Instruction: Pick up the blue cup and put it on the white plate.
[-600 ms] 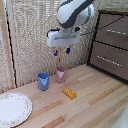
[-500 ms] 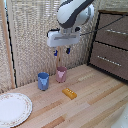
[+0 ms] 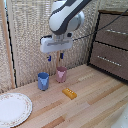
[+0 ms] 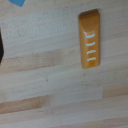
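The blue cup [image 3: 43, 80] stands upright on the wooden table, at the exterior view's left of the pink cup [image 3: 61, 74]. The white plate [image 3: 12, 109] with a speckled rim lies near the table's front corner at the exterior view's left. My gripper [image 3: 55, 57] hangs open above and between the two cups, well clear of both, holding nothing. In the wrist view only a sliver of the blue cup [image 4: 17, 2] shows at the picture's edge, and one dark finger [image 4: 1, 50] shows at another edge.
An orange block [image 3: 69, 93] [image 4: 90, 45] lies on the table in front of the pink cup. A dark wooden dresser [image 3: 112, 45] stands at the exterior view's right. A woven screen [image 3: 25, 35] backs the table.
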Available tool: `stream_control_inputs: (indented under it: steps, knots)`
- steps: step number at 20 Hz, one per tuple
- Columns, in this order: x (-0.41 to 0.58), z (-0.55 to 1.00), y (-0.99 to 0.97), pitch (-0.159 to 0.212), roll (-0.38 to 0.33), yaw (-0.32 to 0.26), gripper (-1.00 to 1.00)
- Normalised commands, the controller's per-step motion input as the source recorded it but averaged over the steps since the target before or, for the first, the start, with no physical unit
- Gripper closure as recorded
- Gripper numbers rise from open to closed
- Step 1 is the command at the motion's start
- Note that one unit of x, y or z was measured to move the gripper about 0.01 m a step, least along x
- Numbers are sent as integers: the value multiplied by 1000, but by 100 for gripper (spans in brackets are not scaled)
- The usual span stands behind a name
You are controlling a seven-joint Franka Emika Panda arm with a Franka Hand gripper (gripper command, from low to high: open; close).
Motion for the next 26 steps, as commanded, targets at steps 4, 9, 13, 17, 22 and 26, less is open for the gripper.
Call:
stream_control_inputs:
  steps: [4, 9, 13, 17, 22, 26]
  knots:
    - [413, -181, 151, 21, -62, 55, -100]
    - [309, -231, 10, 39, -32, 28, -100]
    - [236, -244, 26, 6, -32, 11, -100]
    - [229, -271, 76, -2, -40, 6, -100]
    - [261, -262, 30, -21, -25, 21, -100]
    - [270, -212, 0, -10, -13, 33, 100]
